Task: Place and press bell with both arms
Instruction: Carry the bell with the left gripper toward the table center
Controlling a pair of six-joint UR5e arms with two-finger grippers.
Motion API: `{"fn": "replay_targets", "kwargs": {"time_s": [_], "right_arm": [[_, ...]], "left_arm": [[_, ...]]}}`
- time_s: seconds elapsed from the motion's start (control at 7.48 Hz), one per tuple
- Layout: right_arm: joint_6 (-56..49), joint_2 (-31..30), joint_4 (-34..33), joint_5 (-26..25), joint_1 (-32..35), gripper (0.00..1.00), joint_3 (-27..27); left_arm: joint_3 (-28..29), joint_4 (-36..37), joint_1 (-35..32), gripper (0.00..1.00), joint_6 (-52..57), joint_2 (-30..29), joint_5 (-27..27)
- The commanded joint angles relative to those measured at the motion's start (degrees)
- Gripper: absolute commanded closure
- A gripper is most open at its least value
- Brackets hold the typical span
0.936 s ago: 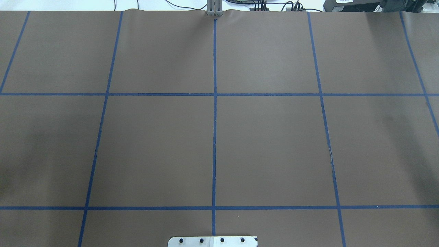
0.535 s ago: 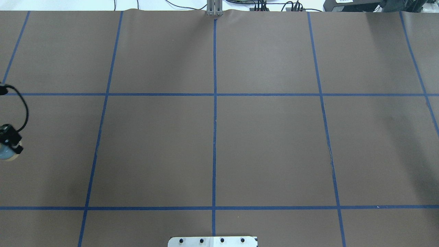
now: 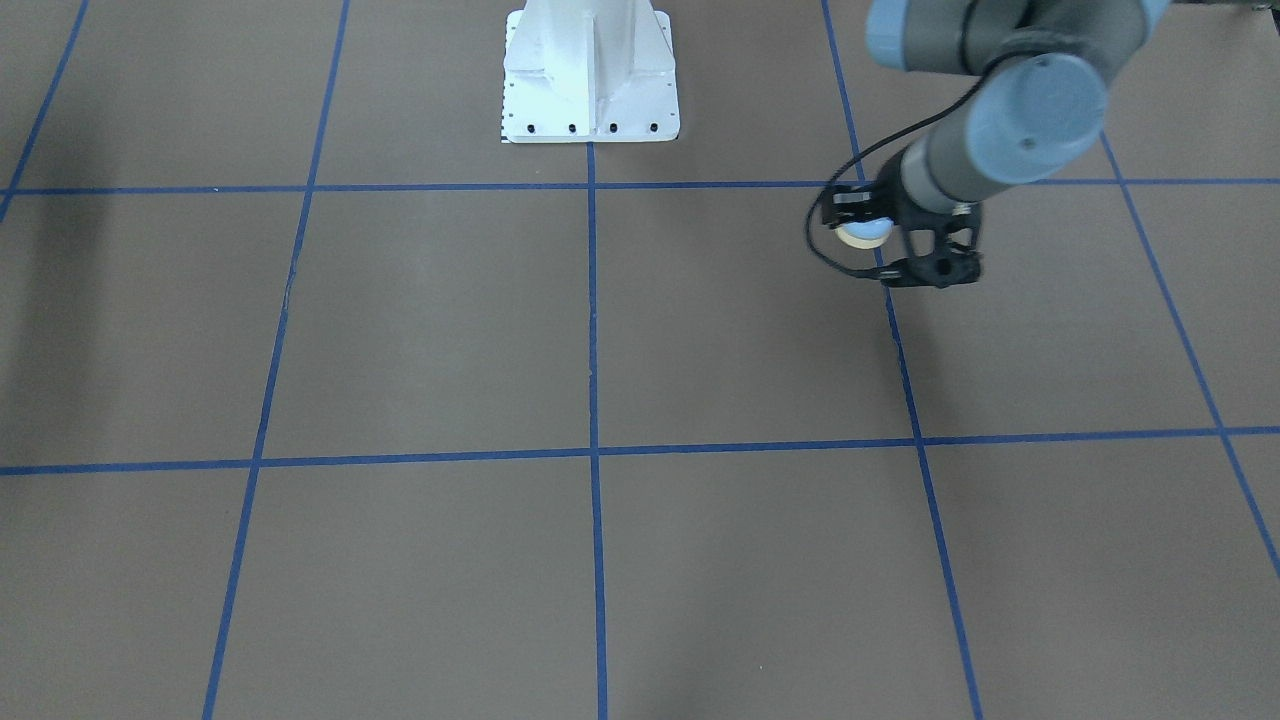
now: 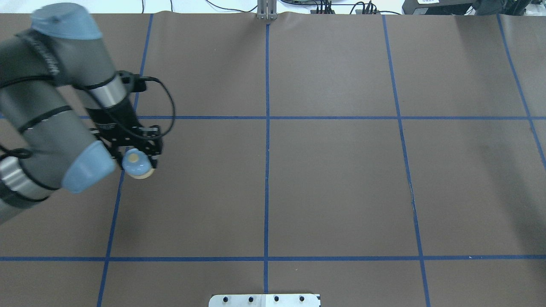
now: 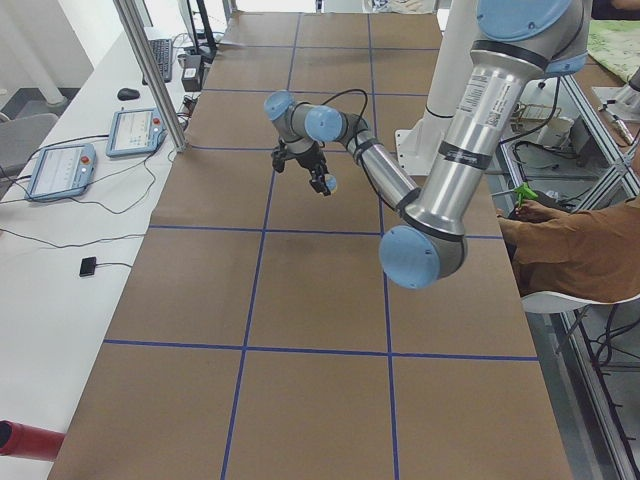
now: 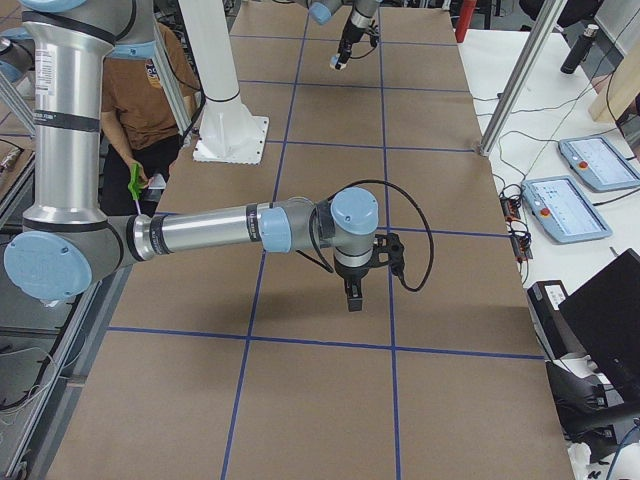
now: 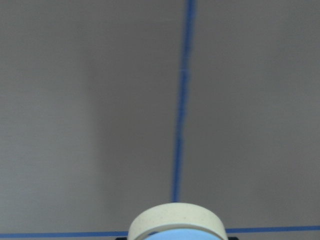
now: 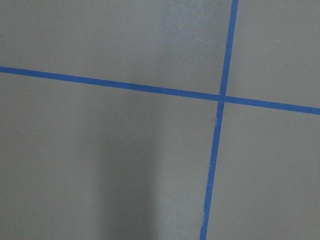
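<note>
Nearest the robot, a white pedestal (image 3: 590, 80) is bolted to the brown table (image 4: 341, 192), which has a blue tape (image 4: 266, 170) grid. L arm (image 4: 47, 128) comes in from the robot's left end, forearm angled out over the middle row of squares. L gripper (image 4: 138, 154) is clenched on the bell (image 4: 135, 164), black fingers either side of the blue dome. The bell is held off the tabletop, over the middle row and about at the left-hand lengthwise tape line. Its cream button (image 4: 134, 157) shows from overhead. Its cream rim (image 7: 175, 220) fills the bottom of the L wrist view, w/ bare table and a tape line beyond. A black cable (image 4: 168, 106) loops from the wrist to the gripper. R arm (image 6: 200, 230) stretches out at the opposite end of the table, R gripper (image 6: 352, 295) pointing straight down above the surface near a tape line. It shows only in the side view, so can't tell if it's released or clenched. R wrist view has just table and a tape crossing. Further out, a metal pole (image 4: 266, 10) stands at the table's far edge w/ cables behind it. Two pendants (image 6: 570, 205) lie on the white bench past that.
</note>
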Motion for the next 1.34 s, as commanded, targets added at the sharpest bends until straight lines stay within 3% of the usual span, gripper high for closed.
{"fn": "replay_targets", "kwargs": {"time_s": [0.0,0.27,0.4,0.8,1.07,1.2], "right_arm": [[0.0,-0.37,0.0,-0.17,-0.04,0.0,-0.08],[0.0,-0.64,0.0,-0.17,0.04,0.0,-0.08],[0.0,-0.9,0.0,-0.08,0.04,0.0,0.0],[0.09,-0.9,0.0,-0.17,-0.04,0.0,-0.08],[0.09,-0.9,0.0,-0.17,-0.04,0.0,-0.08],[0.09,-0.9,0.0,-0.08,-0.04,0.0,-0.08]], "left_arm": [[18.32,-5.3,6.88,1.0,-10.98,-17.32,2.65],[33.98,-21.98,8.92,1.0,-21.09,-23.94,5.02],[39.54,-23.36,9.88,1.0,-21.48,-26.94,5.11],[42.14,-26.96,11.83,1.0,-21.58,-26.97,7.93],[43.55,-28.99,11.91,0.89,-21.66,-26.97,7.93],[43.55,-29.17,12.09,0.74,-21.58,-26.79,8.01]]}}
